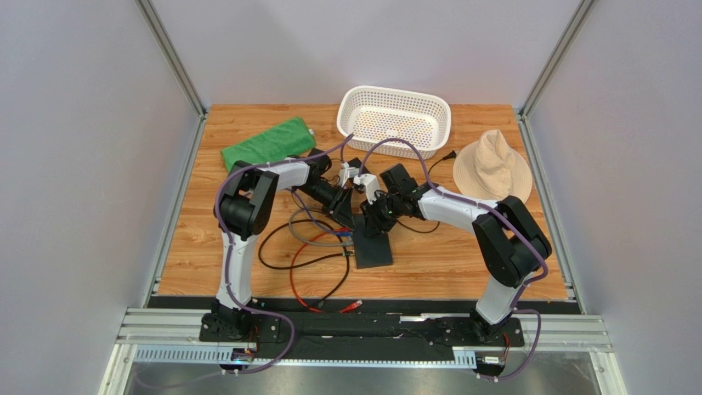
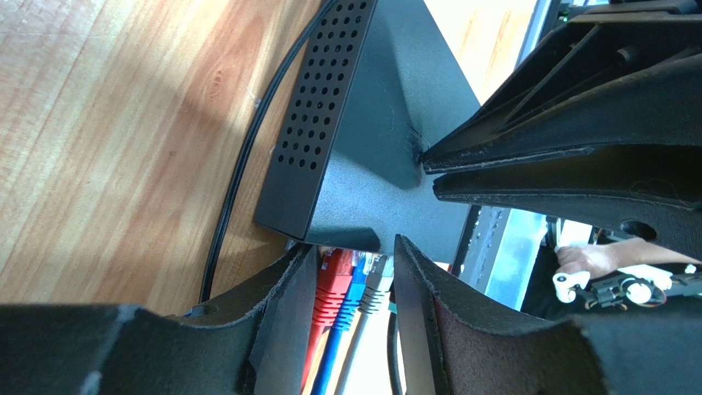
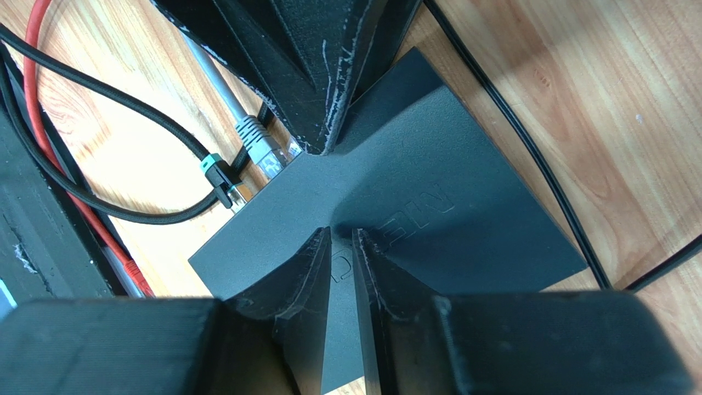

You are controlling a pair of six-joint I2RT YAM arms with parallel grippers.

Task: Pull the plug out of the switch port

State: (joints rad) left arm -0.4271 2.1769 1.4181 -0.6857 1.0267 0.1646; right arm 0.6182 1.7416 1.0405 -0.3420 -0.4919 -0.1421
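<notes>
Far left, a green cloth (image 1: 268, 144) lies at the back of the wooden table (image 1: 461, 255), out of play. A loose black cable (image 1: 276, 255) and a red cable (image 1: 301, 271) sprawl toward me, slack, so nothing tugs on the ports.

My left gripper (image 2: 354, 253) is reached in low at the socket edge, jaws spread. Its fingers (image 2: 290, 304) flank the red plug (image 2: 331, 278), blue plug (image 2: 356, 278) and gray plug (image 2: 376, 278), all three seated side by side. The gap spans the whole row rather than one connector. I can't tell whether the pads actually press on the outer plugs, or which plug is meant.

The switch (image 1: 372, 247) lies flat mid-table between the two arms, ports toward the left arm, with the vented side showing in the left wrist view.

My right gripper (image 3: 342, 234) comes from the other side. Its fingers are pressed almost together with nothing between them, tips planted on the switch's top face. I read that as a hold-down, so the box doesn't slide when a plug gets pulled.

Judgement: this is the pre-pull stage, with no plug out yet. Next I need to narrow onto a single connector, and the latch tab may resist.

Back right, a white basket (image 1: 394, 90) and a beige hat (image 1: 493, 169) are unused.
</notes>
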